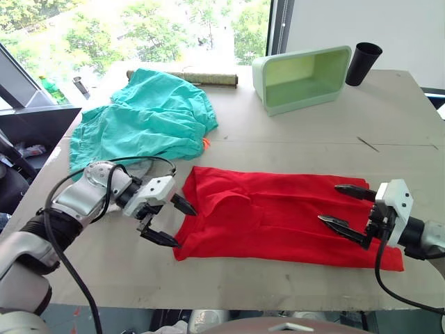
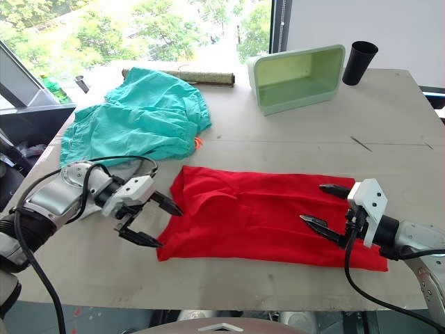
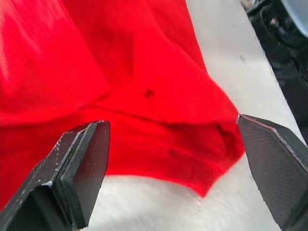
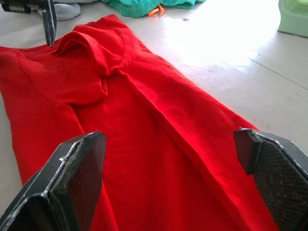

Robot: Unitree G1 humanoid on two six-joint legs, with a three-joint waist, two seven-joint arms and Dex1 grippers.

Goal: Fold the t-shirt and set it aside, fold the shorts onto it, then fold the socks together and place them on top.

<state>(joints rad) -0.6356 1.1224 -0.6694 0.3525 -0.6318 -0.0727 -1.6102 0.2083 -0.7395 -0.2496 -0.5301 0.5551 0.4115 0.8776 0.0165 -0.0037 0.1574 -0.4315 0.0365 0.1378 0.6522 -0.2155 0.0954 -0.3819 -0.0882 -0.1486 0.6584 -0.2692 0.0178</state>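
The t-shirt [image 1: 278,216] is lying flat across the near part of the table [image 1: 389,125]. The shorts [image 1: 149,118] are lying behind it to the left. A bin [image 1: 302,80] is sitting at the far edge, a cup [image 1: 363,62] just right of it, a roll [image 1: 201,78] lying to its left.

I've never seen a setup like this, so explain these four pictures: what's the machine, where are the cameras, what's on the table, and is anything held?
It is a humanoid robot with two arms. Two pictures come from its head, looking down over the table; the other two come from wrist cameras looking along each pincer's fingers. A red t-shirt, folded into a long strip, lies in front. The left pincer and right pincer are open at its two ends, holding nothing. Behind lie teal shorts, a green bin on its side, a black cup and a rolled mat.
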